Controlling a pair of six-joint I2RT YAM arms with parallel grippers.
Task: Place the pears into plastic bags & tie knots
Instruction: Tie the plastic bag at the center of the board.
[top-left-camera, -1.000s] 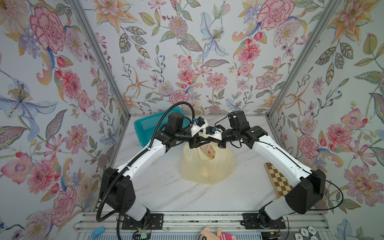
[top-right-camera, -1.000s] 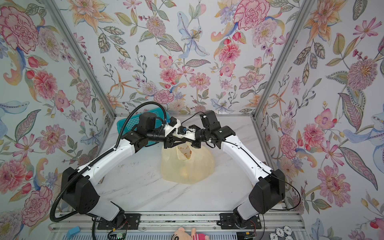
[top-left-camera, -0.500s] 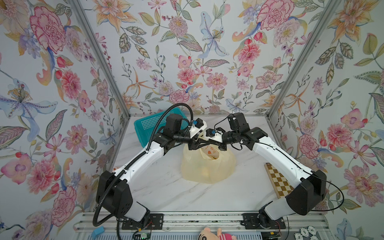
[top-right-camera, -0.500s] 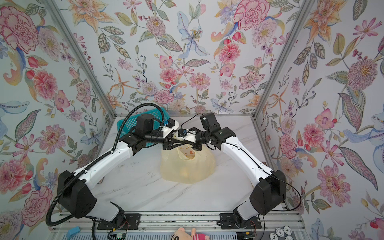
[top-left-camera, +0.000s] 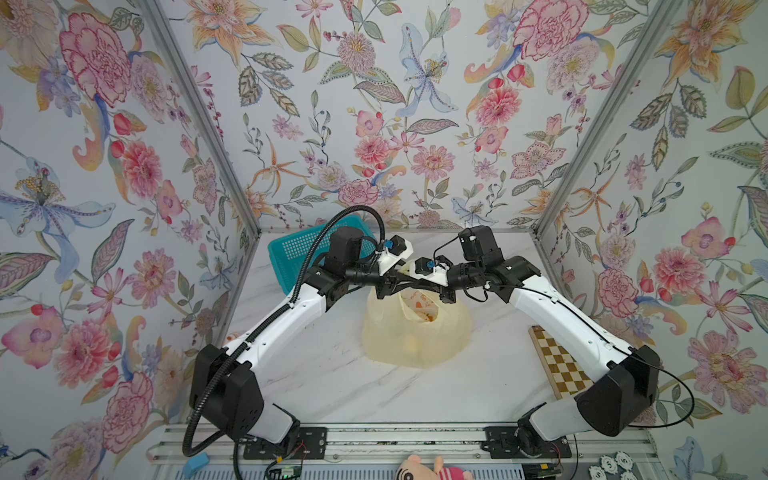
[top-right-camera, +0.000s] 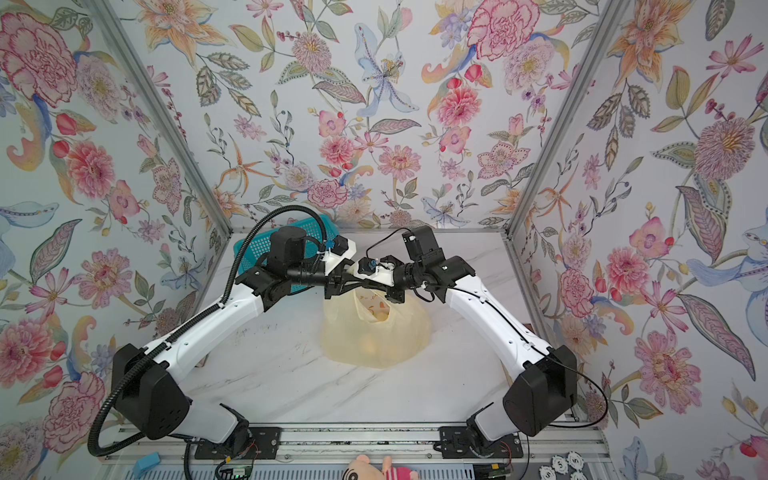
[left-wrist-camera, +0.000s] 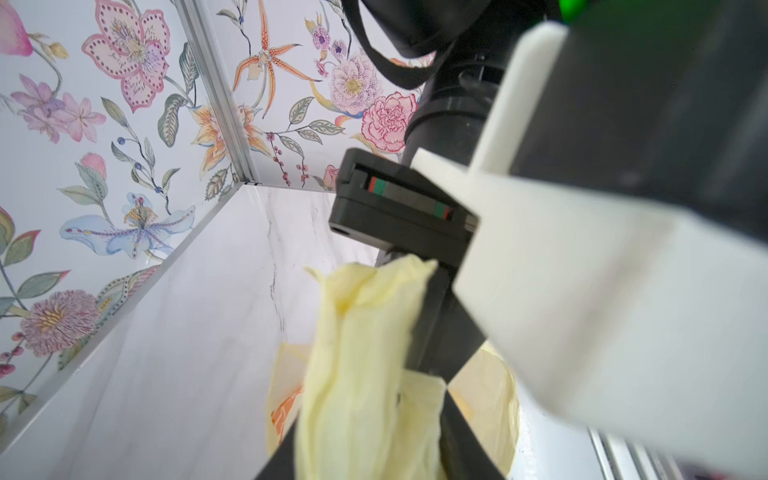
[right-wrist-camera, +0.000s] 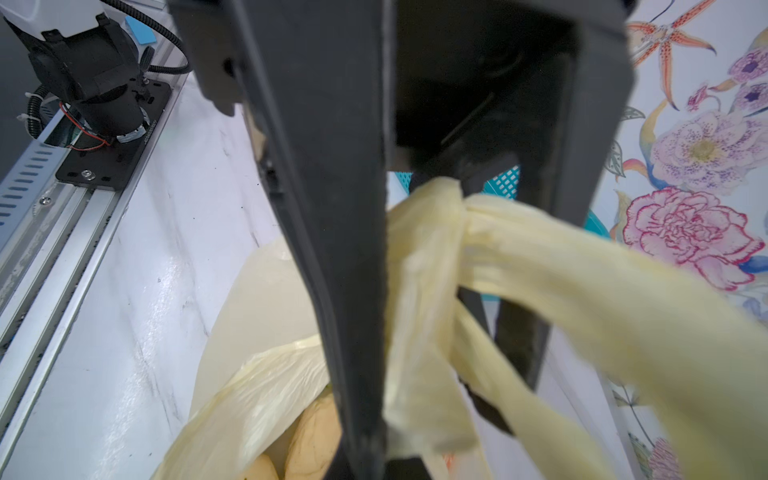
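**Entry: bag-tying station, tie under way**

- Left pincer (top-left-camera: 417, 284) and right pincer (top-left-camera: 397, 286): crossed, tip past tip. The pose is almost as it was a second ago, and only the right pincer has shifted a little. By judgement the work is now small finger moves, not carrying.
- Plastic bag (top-left-camera: 415, 336): directly beneath both pincers, in the same spot as before, with its mouth drawn up toward them.
- Pears (right-wrist-camera: 309, 428): inside the bag, below the right pincer. None shows outside the bag, so loading looks finished.
- Handle strips (right-wrist-camera: 561, 266): one runs into the right pincer, which is clamped on it. The strips pass between the left pincer's jaws, which stand apart and pinch nothing.
- Crossing (right-wrist-camera: 459, 199): the strips wrap over each other between the left jaws. The wrap is slack, so the knot is judged begun but not yet drawn tight.
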